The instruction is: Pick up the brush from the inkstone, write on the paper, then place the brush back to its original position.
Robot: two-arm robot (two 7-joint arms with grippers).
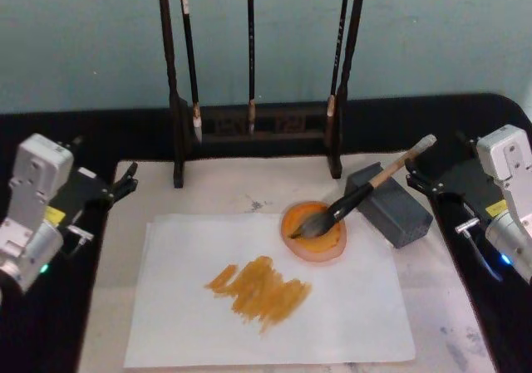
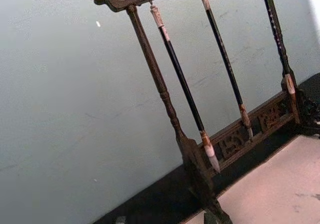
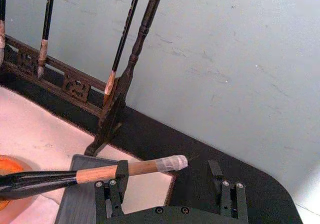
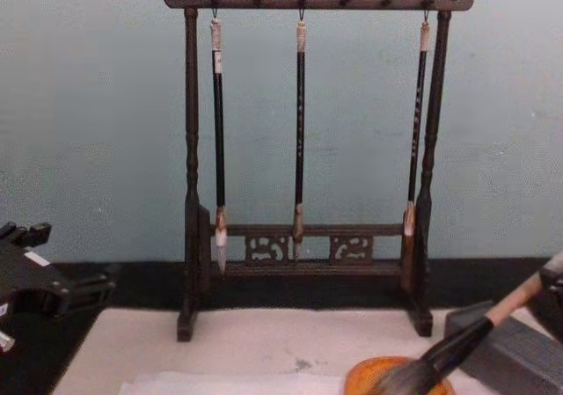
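Currently brush [image 1: 357, 197] tan-handled, black-collared, bristles in orange dish [image 1: 329, 246], handle across grey block [image 1: 401, 213]; right hand [image 3: 170, 191] wide.

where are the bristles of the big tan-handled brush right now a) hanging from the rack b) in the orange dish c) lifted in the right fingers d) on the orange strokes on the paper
B: the brush has its bristles lying in the orange dish and its handle leaning on the grey block, while the right gripper is open beside the handle's end, not gripping it.
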